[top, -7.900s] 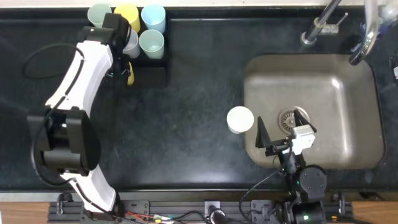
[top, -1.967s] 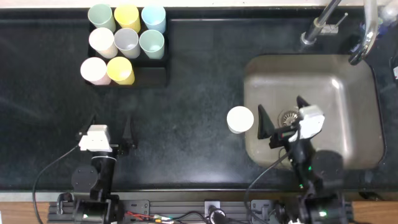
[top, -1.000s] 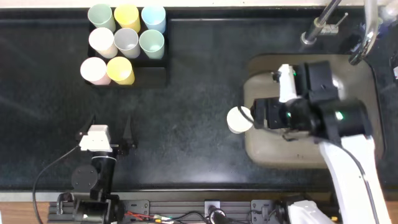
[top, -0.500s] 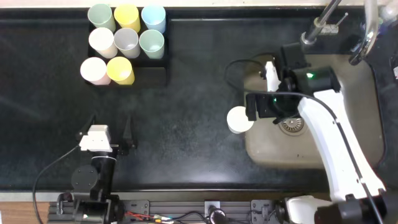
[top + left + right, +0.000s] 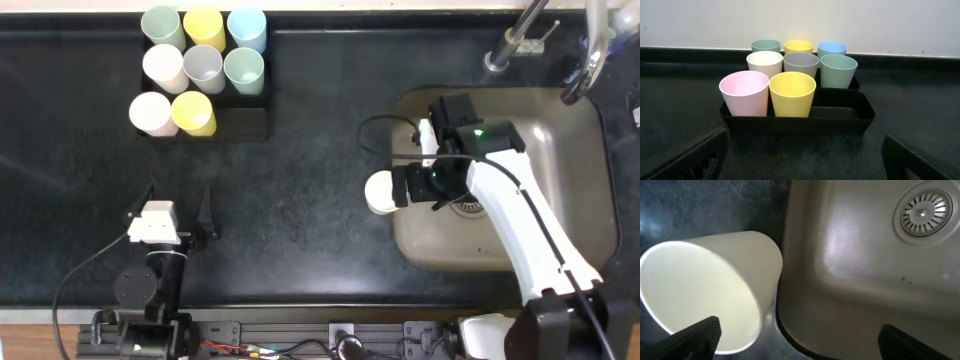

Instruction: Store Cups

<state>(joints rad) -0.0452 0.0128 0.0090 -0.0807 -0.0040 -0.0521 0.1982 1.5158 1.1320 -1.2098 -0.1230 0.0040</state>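
A cream cup (image 5: 381,192) stands upright on the black counter at the sink's left rim. It shows large in the right wrist view, cup (image 5: 715,285). My right gripper (image 5: 408,186) is open right beside it, over the rim. One finger (image 5: 696,336) overlaps the cup's mouth and the other hangs over the sink basin. A black tray (image 5: 250,118) at the back left holds several cups in pastel colours, among them a pink cup (image 5: 744,92) and a yellow cup (image 5: 792,93). My left gripper (image 5: 176,212) rests open at the front left, facing the tray (image 5: 840,117) from a distance.
The steel sink (image 5: 560,130) with its drain (image 5: 924,213) fills the right side, and a faucet (image 5: 515,40) stands behind it. Bare counter lies between the tray and the sink. One tray slot next to the yellow cup is free.
The left arm pulled back from the tray and parked. The right arm rose, swung over the sink, then brought its open gripper down beside the cream cup.
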